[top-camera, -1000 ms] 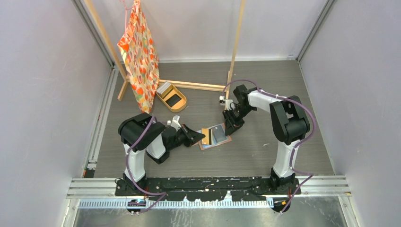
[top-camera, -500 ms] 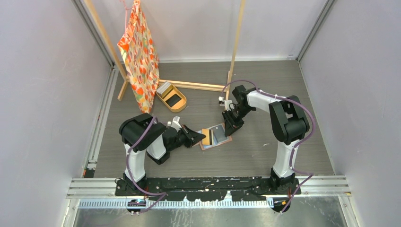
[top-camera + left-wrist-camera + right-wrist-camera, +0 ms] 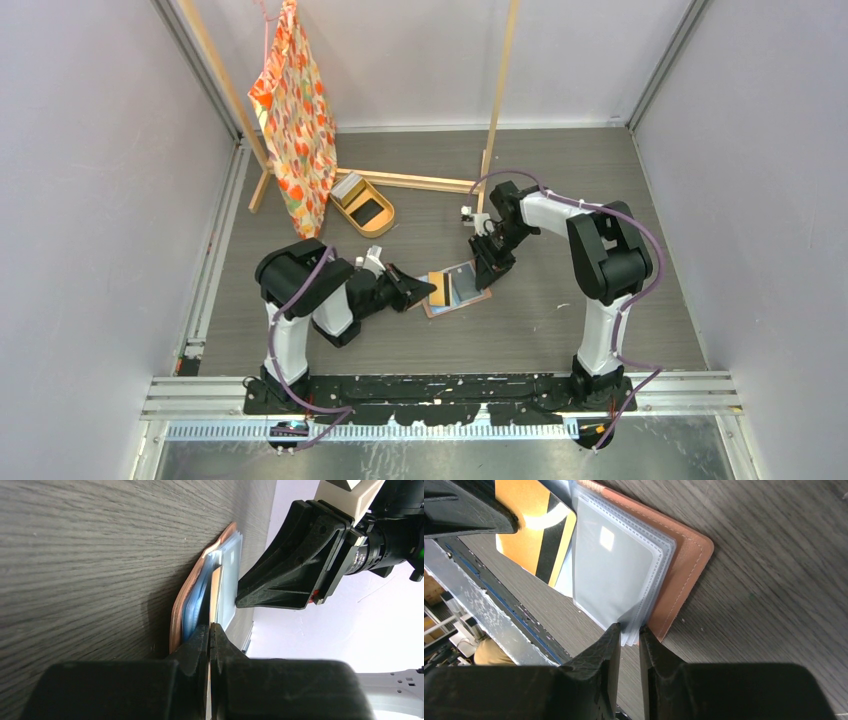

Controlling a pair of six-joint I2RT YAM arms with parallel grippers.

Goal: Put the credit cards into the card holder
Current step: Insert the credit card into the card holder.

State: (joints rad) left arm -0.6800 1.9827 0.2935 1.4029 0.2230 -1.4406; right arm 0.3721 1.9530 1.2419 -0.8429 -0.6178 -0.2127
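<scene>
The left gripper (image 3: 210, 628) is pressed shut on the edge of a gold, black-striped plastic credit card (image 3: 531, 530). The right gripper (image 3: 629, 630) is pinched narrowly on a corner of the clear plastic sleeves (image 3: 611, 570) of the open salmon-brown leather card holder (image 3: 686, 562), which lies flat on the grey wood-grain table (image 3: 774, 555). Hardly anything has been moved in the last second: the card is kept at the holder's left edge, so insertion is judged unfinished.

An orange patterned cloth (image 3: 295, 120) hangs from a wooden frame (image 3: 499, 100), just beside an oval tan tray (image 3: 387, 222).
</scene>
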